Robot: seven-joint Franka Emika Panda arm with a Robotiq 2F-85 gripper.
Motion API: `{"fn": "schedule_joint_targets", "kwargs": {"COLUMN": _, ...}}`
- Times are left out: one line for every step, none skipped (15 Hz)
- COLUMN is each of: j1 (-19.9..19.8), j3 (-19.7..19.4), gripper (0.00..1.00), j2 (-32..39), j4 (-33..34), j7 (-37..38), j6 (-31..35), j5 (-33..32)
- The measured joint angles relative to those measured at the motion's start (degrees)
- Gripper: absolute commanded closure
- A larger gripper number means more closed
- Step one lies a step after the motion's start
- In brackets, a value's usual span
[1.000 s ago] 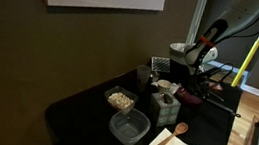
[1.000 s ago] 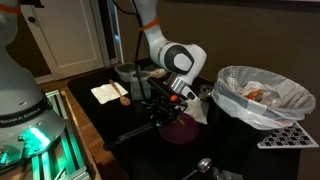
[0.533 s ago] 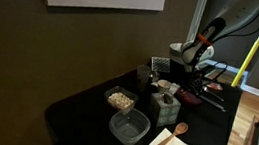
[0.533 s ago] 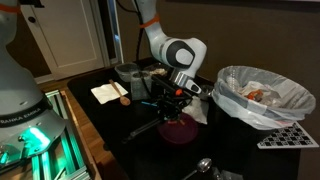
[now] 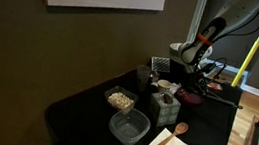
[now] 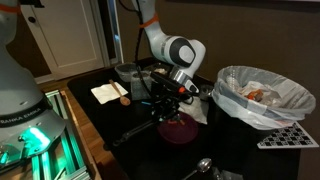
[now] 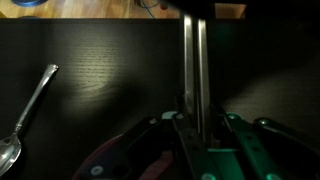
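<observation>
1. Gripper point(image 7: 193, 120): the jaws stood narrow, and we read them as clamped on the tongs point(image 7: 193, 60).
2. Tongs: we judged them light, stiff, smooth and apt to swing, so best gripped nearer mid-length. They ran from between the jaws out over the table point(image 7: 100, 70).
3. A bowl point(image 6: 181, 130) lay below. A spoon point(image 7: 24, 115) lay well apart.
</observation>
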Motion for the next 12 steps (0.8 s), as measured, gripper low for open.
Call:
{"fn": "schedule_joint_targets", "kwargs": {"j1": 0.1, "j3": 0.0, "gripper": 0.88, "j2": 0.2, "j4": 0.2, "j7": 0.0, "j6": -0.9, "j5": -0.7}}
{"fn": "schedule_joint_targets", "kwargs": {"j1": 0.1, "j3": 0.0, "gripper": 0.88, "j2": 0.5, "j4": 0.3, "j7": 0.0, "j6": -1.4, "j5": -1.3}}
{"fn": "schedule_joint_targets", "kwargs": {"j1": 0.2, "j3": 0.0, "gripper": 0.89, "j2": 0.9, "j4": 0.4, "j7": 0.0, "j6": -1.9, "j5": -1.9}}
{"fn": "schedule_joint_targets", "kwargs": {"j1": 0.2, "j3": 0.0, "gripper": 0.89, "j2": 1.3, "j4": 0.5, "j7": 0.0, "j6": -2.1, "j5": -2.4}}
{"fn": "schedule_joint_targets", "kwargs": {"j1": 0.2, "j3": 0.0, "gripper": 0.88, "j2": 1.8, "j4": 0.6, "j7": 0.0, "j6": -2.1, "j5": -2.8}}
{"fn": "schedule_joint_targets", "kwargs": {"j1": 0.2, "j3": 0.0, "gripper": 0.87, "j2": 2.2, "j4": 0.7, "j7": 0.0, "j6": -2.1, "j5": -3.1}}
{"fn": "schedule_joint_targets", "kwargs": {"j1": 0.3, "j3": 0.0, "gripper": 0.85, "j2": 2.7, "j4": 0.8, "j7": 0.0, "j6": -2.1, "j5": -3.4}}
{"fn": "schedule_joint_targets", "kwargs": {"j1": 0.3, "j3": 0.0, "gripper": 0.85, "j2": 3.1, "j4": 0.9, "j7": 0.0, "j6": -2.1, "j5": -3.6}}
{"fn": "schedule_joint_targets", "kwargs": {"j1": 0.4, "j3": 0.0, "gripper": 0.83, "j2": 3.5, "j4": 1.1, "j7": 0.0, "j6": -2.1, "j5": -3.9}}
{"fn": "schedule_joint_targets", "kwargs": {"j1": 0.4, "j3": 0.0, "gripper": 0.8, "j2": 3.8, "j4": 1.3, "j7": 0.0, "j6": -2.1, "j5": -4.1}}
{"fn": "schedule_joint_targets", "kwargs": {"j1": 0.4, "j3": 0.0, "gripper": 0.79, "j2": 4.0, "j4": 1.5, "j7": 0.0, "j6": -2.1, "j5": -4.3}}
{"fn": "schedule_joint_targets", "kwargs": {"j1": 0.4, "j3": 0.0, "gripper": 0.79, "j2": 4.3, "j4": 1.7, "j7": 0.0, "j6": -2.1, "j5": -4.5}}
